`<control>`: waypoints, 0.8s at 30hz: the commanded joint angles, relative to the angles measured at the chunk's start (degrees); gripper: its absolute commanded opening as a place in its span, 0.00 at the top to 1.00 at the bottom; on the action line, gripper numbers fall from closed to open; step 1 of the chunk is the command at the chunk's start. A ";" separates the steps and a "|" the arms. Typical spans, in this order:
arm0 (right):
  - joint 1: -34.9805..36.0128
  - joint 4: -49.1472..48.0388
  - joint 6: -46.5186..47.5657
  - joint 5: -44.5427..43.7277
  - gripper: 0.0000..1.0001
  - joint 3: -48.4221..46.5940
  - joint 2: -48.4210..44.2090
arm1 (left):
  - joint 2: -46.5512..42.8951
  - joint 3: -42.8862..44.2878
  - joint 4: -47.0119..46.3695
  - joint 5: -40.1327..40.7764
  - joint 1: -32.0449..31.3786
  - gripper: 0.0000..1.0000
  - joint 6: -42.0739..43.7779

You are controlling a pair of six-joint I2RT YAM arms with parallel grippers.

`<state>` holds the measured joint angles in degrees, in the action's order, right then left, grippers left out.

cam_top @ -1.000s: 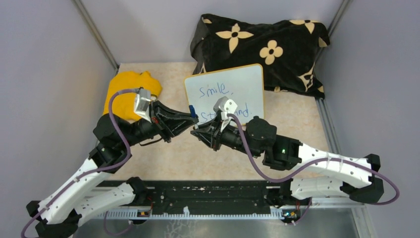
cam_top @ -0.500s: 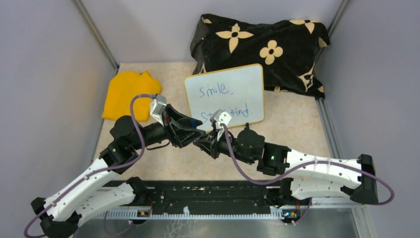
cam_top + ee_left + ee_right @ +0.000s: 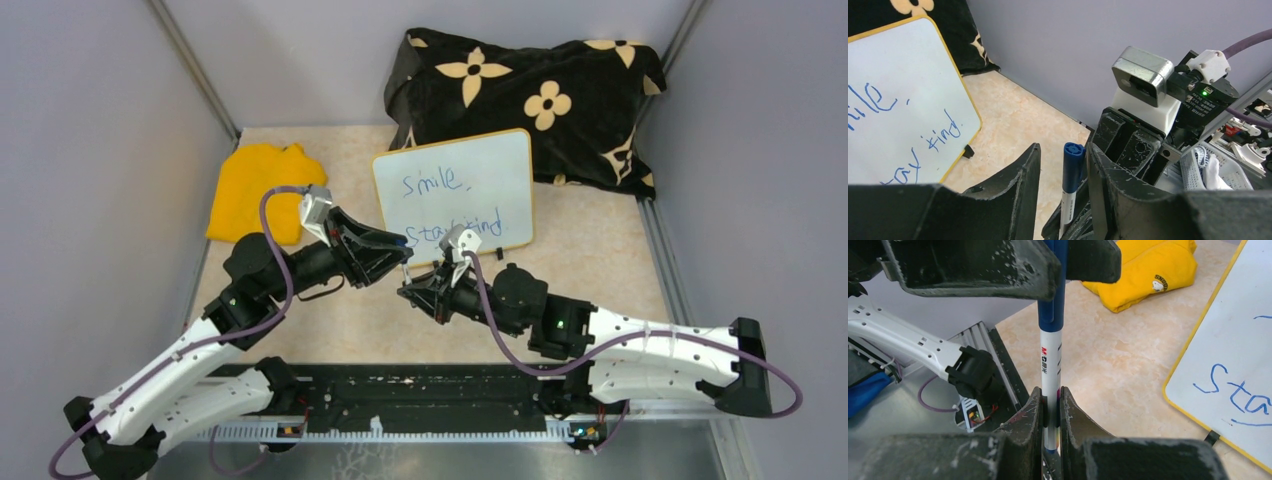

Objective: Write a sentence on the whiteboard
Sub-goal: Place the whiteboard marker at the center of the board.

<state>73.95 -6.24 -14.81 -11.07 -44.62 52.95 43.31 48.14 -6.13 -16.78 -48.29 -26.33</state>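
My right hand [image 3: 1050,407] is clamped on the marker [image 3: 1049,365], low on its white barrel. My left hand [image 3: 1064,150] is open, fingers loose either side of the blue cap. The whiteboard [image 3: 500,165] stands just beyond both hands, and the sentence [image 3: 432,184] on it is readable.

yellow-rimmed whiteboard [image 3: 500,165], blue sentence [image 3: 432,183], black flowered cloth [image 3: 590,110]

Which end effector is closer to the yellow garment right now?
Left. The left end effector lies to the right of the yellow garment, apart from it; the right end effector, gripping the marker, is farther off, nearer the arm bases.
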 commanded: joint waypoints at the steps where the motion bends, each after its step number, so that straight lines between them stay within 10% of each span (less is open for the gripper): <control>1: -0.67 -2.96 -0.75 -0.53 1.00 -0.34 -1.36 | 0.84 -0.10 -2.42 -1.29 -0.25 0.58 -1.41; 10: -0.65 -3.08 -0.67 -1.99 1.00 0.05 -1.69 | 1.85 -1.37 -3.54 -3.87 -0.27 1.00 -3.12; 19: -0.73 -5.49 0.30 -5.97 1.00 0.17 -2.50 | 4.00 -4.94 -4.41 -10.91 -0.22 1.00 -4.54; 24: -0.76 -3.01 1.53 -3.06 1.00 -0.49 -1.99 | -1.50 -5.63 -1.73 0.71 -0.29 0.35 -4.63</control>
<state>73.73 -4.36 -14.74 -14.46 -42.98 52.07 45.71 43.97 -11.25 -21.10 -47.92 -29.10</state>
